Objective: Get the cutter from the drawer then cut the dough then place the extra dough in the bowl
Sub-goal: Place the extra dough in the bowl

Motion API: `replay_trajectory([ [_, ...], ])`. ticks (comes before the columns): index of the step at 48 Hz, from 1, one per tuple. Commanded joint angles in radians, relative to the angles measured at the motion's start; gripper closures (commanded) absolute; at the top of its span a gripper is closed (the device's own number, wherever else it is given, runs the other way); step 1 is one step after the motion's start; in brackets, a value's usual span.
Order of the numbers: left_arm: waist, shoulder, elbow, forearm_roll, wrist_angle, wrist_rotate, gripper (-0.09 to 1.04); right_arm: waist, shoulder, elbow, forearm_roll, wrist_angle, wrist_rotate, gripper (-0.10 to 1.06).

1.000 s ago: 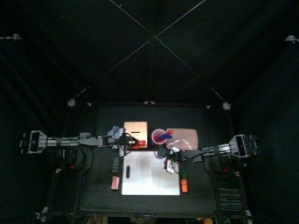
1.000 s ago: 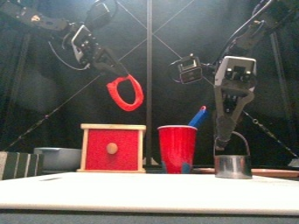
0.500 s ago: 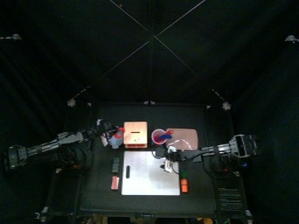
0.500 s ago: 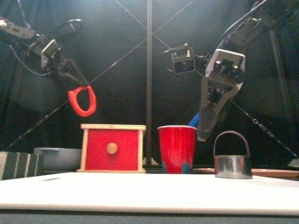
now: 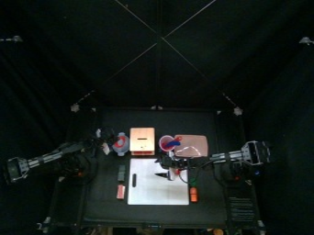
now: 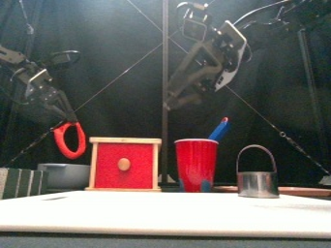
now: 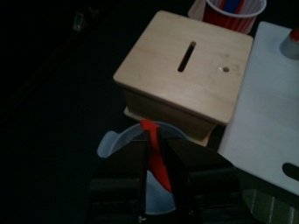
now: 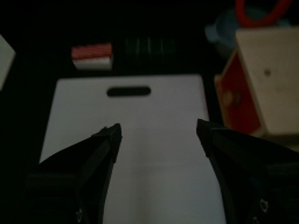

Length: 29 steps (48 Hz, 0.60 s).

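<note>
My left gripper (image 6: pixel 58 124) is shut on the red dough ring (image 6: pixel 65 141), which hangs just above the blue-grey bowl (image 6: pixel 57 175) at the table's left. In the left wrist view the dough (image 7: pixel 152 154) runs between the jaws, with the bowl (image 7: pixel 114 144) beneath. The metal cutter (image 6: pixel 258 175) stands alone at the right, its wire handle upright. My right gripper (image 8: pixel 158 131) is open and holds nothing, raised over the white board (image 8: pixel 128 118). Behind the board stands the wooden box (image 6: pixel 126 164), its red drawer front closed.
A red cup (image 6: pixel 196 165) with a blue knife (image 6: pixel 220 128) stands between box and cutter. The pink tray (image 5: pixel 193 142) lies at the back right. Dark blocks (image 8: pixel 146 44) and a small red piece (image 8: pixel 91 57) lie off the board's left edge.
My left gripper carried the dough ring left and down to just over the bowl. My right gripper let go of the cutter's handle, then rose and swung left.
</note>
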Motion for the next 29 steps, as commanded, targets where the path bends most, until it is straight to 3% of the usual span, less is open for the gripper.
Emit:
replay_trajectory([
  [1,-0.028,0.057,-0.012,-0.009,-0.043,0.003,0.36,-0.017,-0.058,0.011,-0.009,-0.095,0.003,-0.02],
  [17,-0.055,0.225,-0.031,0.009,-0.173,0.006,0.29,-0.028,-0.069,0.037,-0.003,-0.133,0.005,-0.02],
  [29,-0.051,0.219,-0.032,0.021,-0.172,0.002,0.07,-0.032,-0.069,0.046,0.0,-0.133,0.012,-0.02],
])
